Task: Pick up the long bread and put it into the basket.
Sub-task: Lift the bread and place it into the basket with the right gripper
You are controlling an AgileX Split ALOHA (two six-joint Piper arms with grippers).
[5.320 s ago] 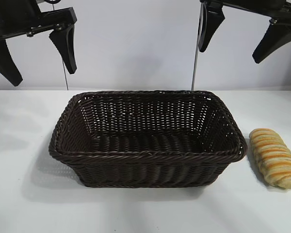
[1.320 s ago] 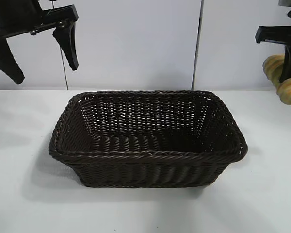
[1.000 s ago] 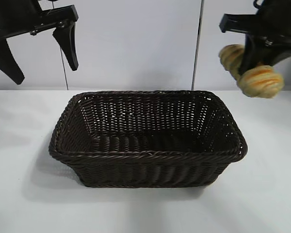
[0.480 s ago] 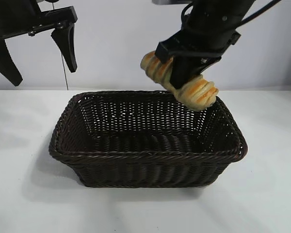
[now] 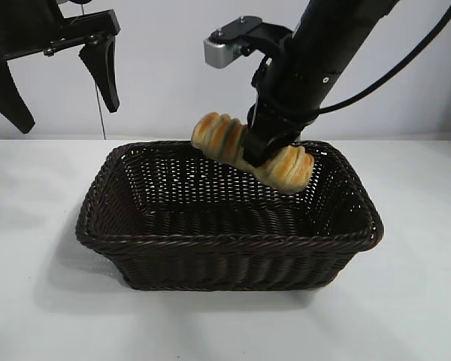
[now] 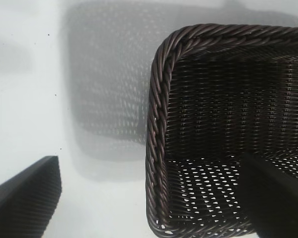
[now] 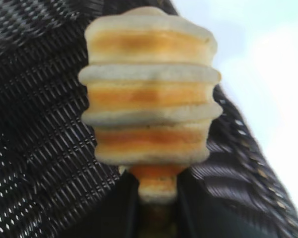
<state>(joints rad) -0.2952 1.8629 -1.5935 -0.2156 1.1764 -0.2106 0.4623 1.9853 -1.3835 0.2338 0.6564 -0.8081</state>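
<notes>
**One loaf held over one basket; left arm parked**

Count: one long bread (image 5: 252, 156), one basket (image 5: 227, 242), two grippers, one white table (image 5: 37, 301).

The right gripper (image 5: 260, 153) is above the rear half of the basket, its fingers clamped across the middle of the long bread. The loaf hangs in the air, tilted, with its end toward the basket's right side lower than the other. It is clear of the rim and the floor of the basket. The left gripper (image 5: 54, 89) is high at the upper left of the exterior view, well apart from the basket, with its fingers spread wide and nothing between them.

Views compared: only the exterior view shows both arms and the whole basket. The right wrist view shows the loaf's orange-brown stripes (image 7: 150, 88) close up, with the fingers pinching it and wicker behind. The left wrist view shows two basket corners (image 6: 161, 74) and two dark fingers (image 6: 25, 196); no bread.

Markings: no legible writing in any view.
</notes>
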